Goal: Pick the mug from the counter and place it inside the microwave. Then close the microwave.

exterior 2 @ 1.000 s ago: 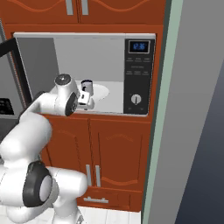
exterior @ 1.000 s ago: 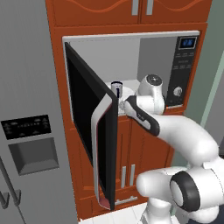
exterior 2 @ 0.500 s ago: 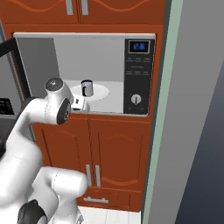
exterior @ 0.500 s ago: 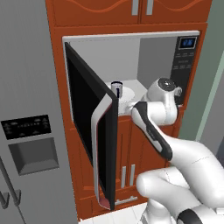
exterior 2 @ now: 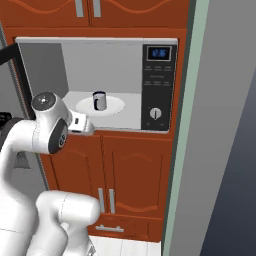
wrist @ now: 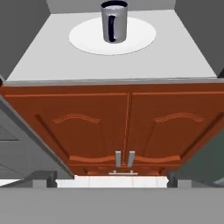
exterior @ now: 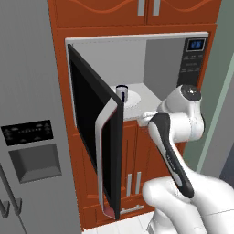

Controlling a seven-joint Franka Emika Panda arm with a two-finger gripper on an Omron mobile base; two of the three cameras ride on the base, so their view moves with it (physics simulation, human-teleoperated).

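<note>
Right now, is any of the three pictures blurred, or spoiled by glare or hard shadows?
Left base view: sharp, flat light, no glare on the black door. Right base view: equally sharp, the mug throws almost no shadow on the plate. Hand view: clear, though the cabinet lines spread out with perspective.

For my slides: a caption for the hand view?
Mug upright on the microwave turntable, above closed wooden cabinet doors.
</note>
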